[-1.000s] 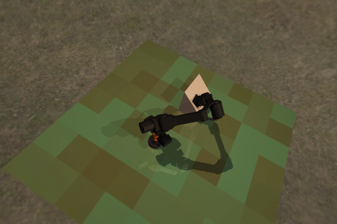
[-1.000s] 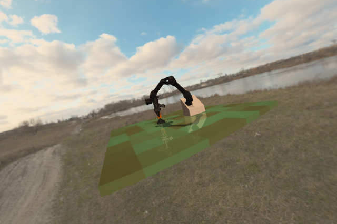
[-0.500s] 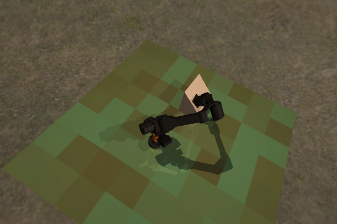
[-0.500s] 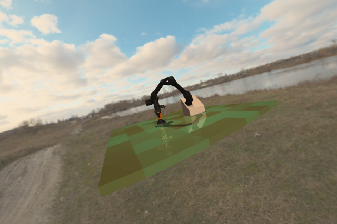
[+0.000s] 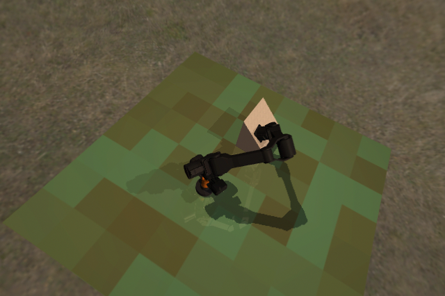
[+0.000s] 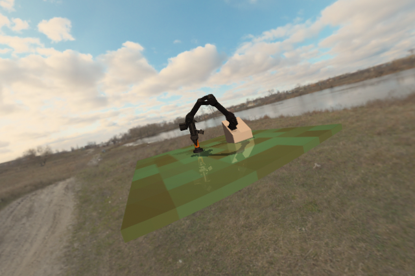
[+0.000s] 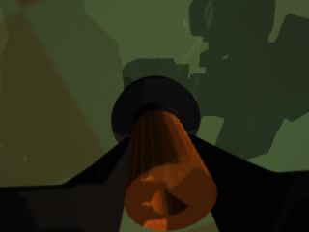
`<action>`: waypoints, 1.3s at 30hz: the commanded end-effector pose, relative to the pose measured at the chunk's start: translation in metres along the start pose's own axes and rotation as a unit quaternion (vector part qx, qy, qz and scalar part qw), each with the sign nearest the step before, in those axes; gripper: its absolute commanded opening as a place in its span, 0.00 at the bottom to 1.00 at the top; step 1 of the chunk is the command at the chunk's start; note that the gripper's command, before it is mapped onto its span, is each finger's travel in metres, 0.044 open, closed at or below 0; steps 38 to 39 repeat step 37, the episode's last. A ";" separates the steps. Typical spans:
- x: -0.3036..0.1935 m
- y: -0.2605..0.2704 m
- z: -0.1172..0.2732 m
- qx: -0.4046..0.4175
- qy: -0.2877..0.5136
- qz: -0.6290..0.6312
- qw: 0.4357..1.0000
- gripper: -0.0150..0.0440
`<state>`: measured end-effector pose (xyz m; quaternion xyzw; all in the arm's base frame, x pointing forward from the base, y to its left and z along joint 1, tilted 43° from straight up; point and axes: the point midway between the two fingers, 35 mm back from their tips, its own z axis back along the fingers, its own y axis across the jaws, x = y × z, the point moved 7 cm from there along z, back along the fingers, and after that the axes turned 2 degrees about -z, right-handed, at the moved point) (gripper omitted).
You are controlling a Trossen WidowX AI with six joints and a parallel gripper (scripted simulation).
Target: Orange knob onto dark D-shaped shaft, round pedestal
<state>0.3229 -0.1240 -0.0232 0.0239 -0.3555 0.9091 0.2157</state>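
The orange knob [image 5: 204, 183] [image 7: 161, 150] is an upright ribbed cylinder over the round dark pedestal [image 5: 204, 192] [image 6: 198, 150] [image 7: 154, 92]. My gripper [image 5: 205, 178] [image 6: 196, 142] [image 7: 159, 141] is shut on the knob, with one dark finger on each side of it in the wrist view. The knob's near end face shows a hole with a dark wedge-shaped part. Its far end overlaps the middle of the pedestal in the wrist view. The dark shaft does not show. Whether the knob's lower end touches the pedestal top cannot be told.
A pale wooden block [image 5: 259, 114] [image 6: 242, 137] with a sloping face stands by the arm's base. The arm arches from there to the pedestal. The green and brown checkered board [image 5: 140, 217] [image 6: 150, 195] lies under everything and carries the arm's shadows.
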 end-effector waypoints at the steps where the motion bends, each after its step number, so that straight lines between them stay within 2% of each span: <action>1: 0.000 0.000 0.001 0.000 0.000 0.000 1.000 0.48; 13: 0.000 0.000 0.001 0.000 0.000 0.000 1.000 1.00; 21: -0.001 0.000 0.004 0.000 0.000 0.000 1.000 1.00; 27: 0.000 0.001 0.094 0.002 0.001 -0.001 1.000 1.00; 39: -0.003 0.003 0.097 0.002 0.001 -0.001 1.000 1.00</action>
